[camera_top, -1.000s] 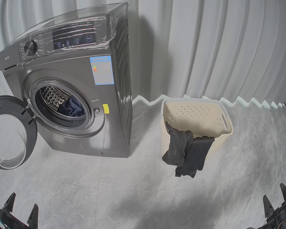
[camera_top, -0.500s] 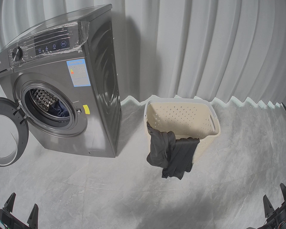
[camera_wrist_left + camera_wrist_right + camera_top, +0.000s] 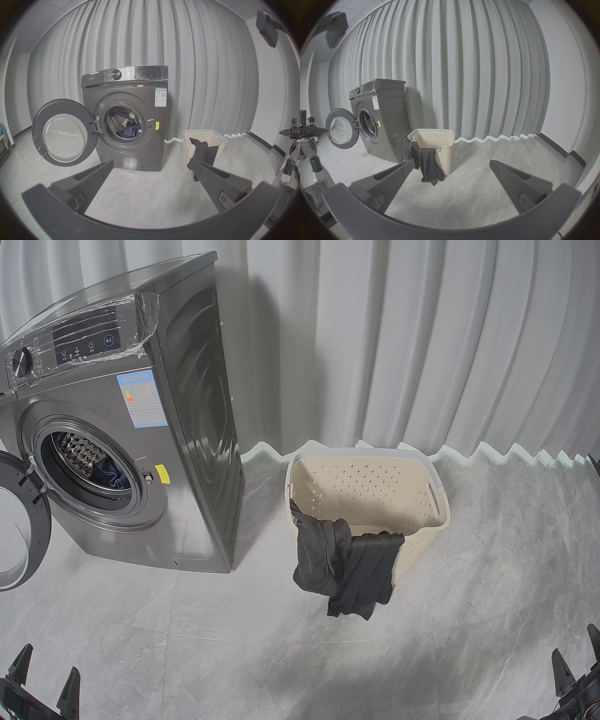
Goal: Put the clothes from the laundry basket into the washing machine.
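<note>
Laundry basket [image 3: 437,497]: cream plastic with star-shaped perforations, standing upright on the grey marbled floor [image 3: 250,627]. Black garment [image 3: 350,565]: draped over the basket's near rim, a small part inside and the greater part hanging down the outer wall. I cannot tell whether its lowest end touches the floor.

Washing machine [image 3: 156,427]: a grey front-loader just beside the basket on my left, with a strip of floor between them. Its round door [image 3: 15,521] is swung wide open on the side away from the basket. Dark blue garment [image 3: 111,474]: lying low inside the drum [image 3: 78,452], against the perforated steel wall. The control panel [image 3: 81,346], on the machine's upper front, is covered with clear plastic film [image 3: 140,312]. Pleated white curtain [image 3: 406,334]: hanging behind the basket and the machine, its hem meeting the floor.

My left pincer [image 3: 48,671] is well apart from the basket, nearer to me and on the machine's side. Its fingers are spread wide and hold nothing. My right pincer [image 3: 574,640] is well apart from the basket, nearer to me and on the side away from the machine. Its fingers are likewise spread and hold nothing. From the left wrist, the lit drum and the basket with its hanging garment both show beyond the spread fingers.
</note>
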Robot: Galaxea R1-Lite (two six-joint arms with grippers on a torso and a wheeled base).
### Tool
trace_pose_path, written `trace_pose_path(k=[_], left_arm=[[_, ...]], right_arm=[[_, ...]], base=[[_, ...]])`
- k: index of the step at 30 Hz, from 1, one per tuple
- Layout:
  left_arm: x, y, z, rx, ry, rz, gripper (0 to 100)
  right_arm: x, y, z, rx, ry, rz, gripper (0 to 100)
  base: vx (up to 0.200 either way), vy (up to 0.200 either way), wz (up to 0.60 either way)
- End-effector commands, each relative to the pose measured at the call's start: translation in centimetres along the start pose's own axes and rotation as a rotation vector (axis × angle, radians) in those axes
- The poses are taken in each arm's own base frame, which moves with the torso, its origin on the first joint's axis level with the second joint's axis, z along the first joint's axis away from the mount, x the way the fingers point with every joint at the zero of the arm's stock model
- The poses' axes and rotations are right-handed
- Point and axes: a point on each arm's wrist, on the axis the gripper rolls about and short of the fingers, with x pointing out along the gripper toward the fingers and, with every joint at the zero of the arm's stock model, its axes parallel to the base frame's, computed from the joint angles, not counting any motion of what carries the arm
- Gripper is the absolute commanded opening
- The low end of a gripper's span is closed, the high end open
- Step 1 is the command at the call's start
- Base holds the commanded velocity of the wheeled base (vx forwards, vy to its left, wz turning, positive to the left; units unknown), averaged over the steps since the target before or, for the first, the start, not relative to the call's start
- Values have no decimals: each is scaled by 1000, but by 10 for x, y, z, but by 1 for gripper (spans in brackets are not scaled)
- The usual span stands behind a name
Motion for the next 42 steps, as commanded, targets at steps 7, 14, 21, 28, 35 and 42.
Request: trace_pose_path(k=[7, 14, 21, 28, 35, 42], left_arm=[[0, 0, -5, 5, -2, 1, 100], [0, 0, -5, 6, -2, 1, 100], [0, 0, -5, 8, -2, 1, 100], [0, 0, -5, 8, 0, 1, 100], [0, 0, -5, 8, -2, 1, 100], [0, 0, -5, 9, -2, 2, 100]], right_arm=[[1, 0, -4, 0, 8, 1, 100], [1, 0, -4, 0, 8, 1, 100], [1, 0, -4, -1, 9, 1, 100], [1, 0, -4, -1, 9, 1, 100], [1, 0, -4, 0, 9, -1, 100], [1, 0, -4, -1, 8, -1, 100]], base=[[0, -57, 0], [0, -29, 0], [0, 0, 0], [0, -57, 0], [0, -114, 0], [0, 0, 0]])
